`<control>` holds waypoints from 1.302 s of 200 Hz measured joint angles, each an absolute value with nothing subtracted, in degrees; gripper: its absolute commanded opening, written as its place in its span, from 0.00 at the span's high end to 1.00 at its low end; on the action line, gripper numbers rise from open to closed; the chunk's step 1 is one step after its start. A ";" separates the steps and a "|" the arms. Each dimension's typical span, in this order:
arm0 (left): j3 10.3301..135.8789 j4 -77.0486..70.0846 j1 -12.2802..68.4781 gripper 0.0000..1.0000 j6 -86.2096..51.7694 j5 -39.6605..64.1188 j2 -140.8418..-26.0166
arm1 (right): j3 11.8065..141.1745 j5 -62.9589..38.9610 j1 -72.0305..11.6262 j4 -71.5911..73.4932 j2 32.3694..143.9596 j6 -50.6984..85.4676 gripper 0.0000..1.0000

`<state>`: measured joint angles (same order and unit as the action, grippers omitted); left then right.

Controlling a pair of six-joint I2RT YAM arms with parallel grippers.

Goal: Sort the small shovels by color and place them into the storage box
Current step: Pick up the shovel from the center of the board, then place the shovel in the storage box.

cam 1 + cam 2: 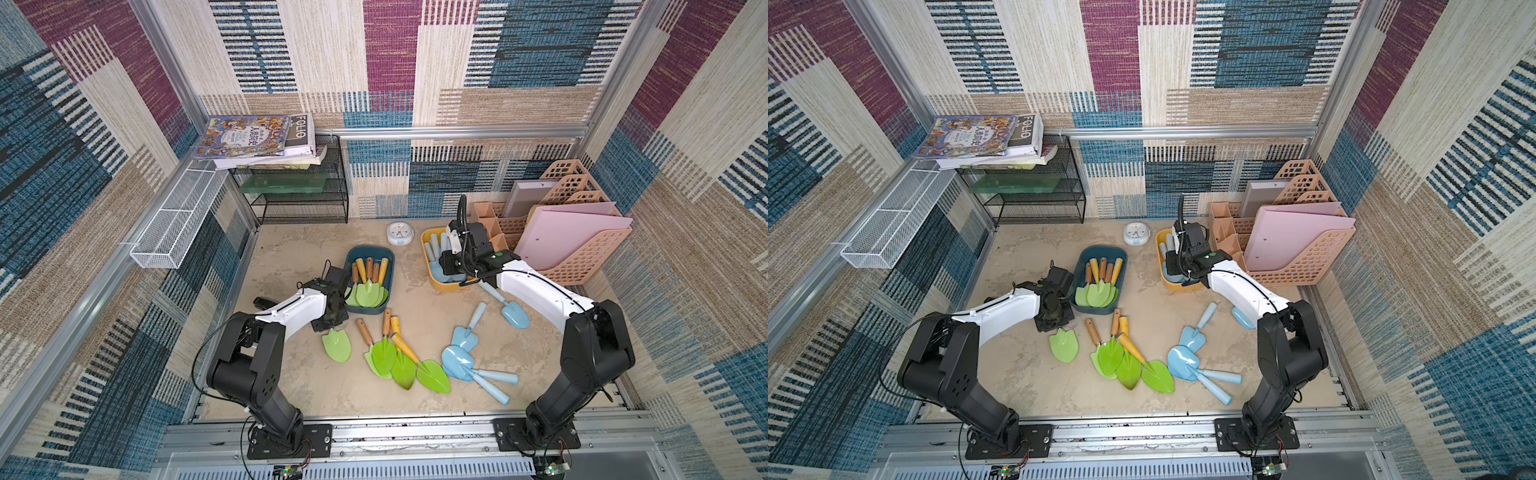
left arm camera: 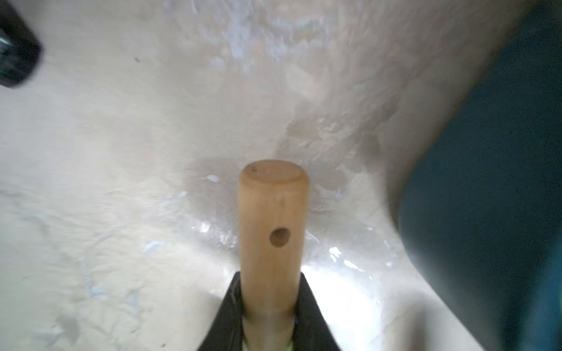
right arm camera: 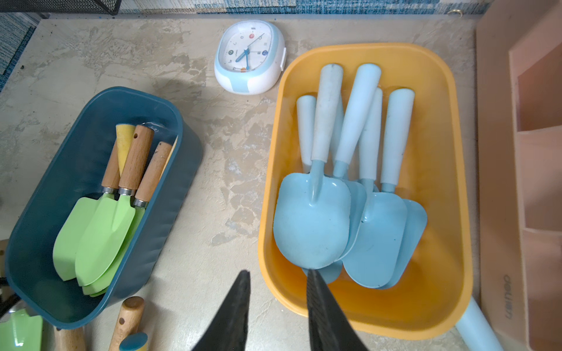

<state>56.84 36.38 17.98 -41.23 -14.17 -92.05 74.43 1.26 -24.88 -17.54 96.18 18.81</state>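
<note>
Leaves four loose green shovels heaped on the table nearest the arm bases, blades overlapping, brown and yellow handles pointing away. Leaves three loose blue shovels just beside that heap on the robot's right, blades touching. Has a lone blue shovel a little farther back, its handle running under the right arm.

Clamps the left gripper on the wooden handle of the held green shovel, fingers pressed against both sides, just beside the near left corner of the teal box. Cannot tell whether the blade rests on the table or hangs clear.

Stores the sorted green shovels in that teal box, blades toward the bases, handles toward the back wall. Poises the right gripper over the near rim of the yellow box, jaws partly apart with nothing between them. Stacks the sorted blue shovels inside the yellow box, handles likewise pointing back.

Sets a small white clock between the boxes' far ends. Places a black wire rack topped with books in the far left corner, and a pink file organiser at far right.
</note>
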 measured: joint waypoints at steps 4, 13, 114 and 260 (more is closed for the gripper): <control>57.52 37.12 17.98 1.00 -40.84 -15.09 -91.05 | 74.41 1.21 -24.80 -17.50 96.12 18.76 0.66; 58.87 38.63 17.98 1.00 -40.03 -16.84 -89.25 | 74.22 0.89 -24.49 -17.26 95.92 18.70 0.66; 83.11 43.16 17.74 1.00 -24.21 -19.03 -88.31 | 72.97 1.28 -21.17 -16.95 94.26 19.62 0.67; 99.55 37.78 19.51 1.00 -19.55 -1.54 -117.80 | 70.50 2.98 -18.09 -17.56 94.91 19.92 0.67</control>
